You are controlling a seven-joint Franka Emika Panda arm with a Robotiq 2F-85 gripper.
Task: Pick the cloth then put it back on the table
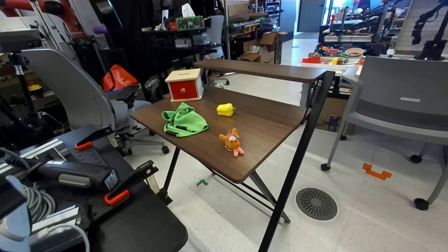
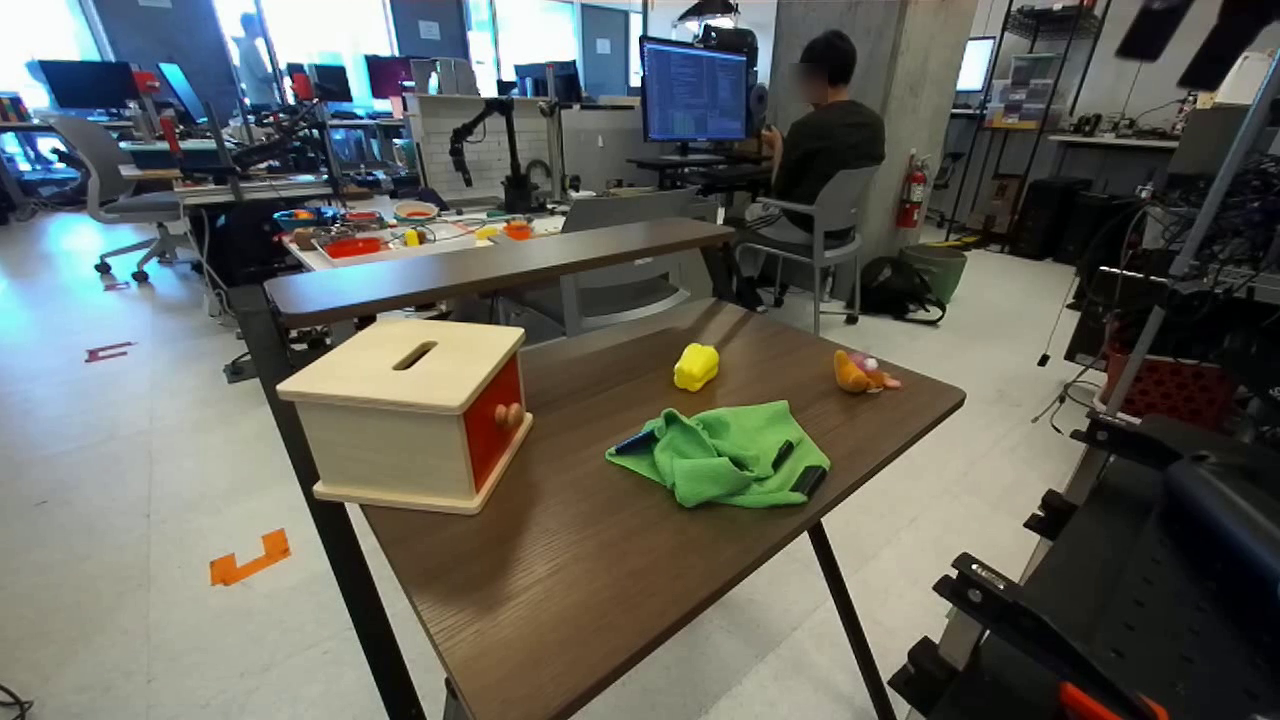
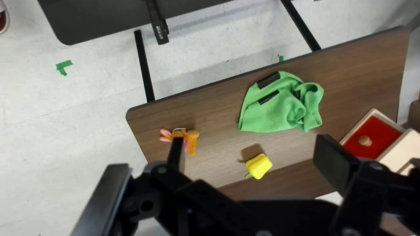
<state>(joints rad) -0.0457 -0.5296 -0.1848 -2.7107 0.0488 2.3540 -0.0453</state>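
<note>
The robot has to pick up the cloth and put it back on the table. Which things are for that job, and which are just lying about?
For the job:
- green cloth
- brown table
- gripper, open

Just lying about:
- yellow pepper
- orange toy
- red-fronted wooden box

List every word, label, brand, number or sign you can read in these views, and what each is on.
No text can be read with certainty. Too small or blurred:
White label on the gray chair.
Sticker on the black device.
Lines of screen text on the large monitor.
Print on the cardboard box.
Lettering on the clamp, wrist view.
Paper notice in the background.
Green cloth: no lettering visible.
</note>
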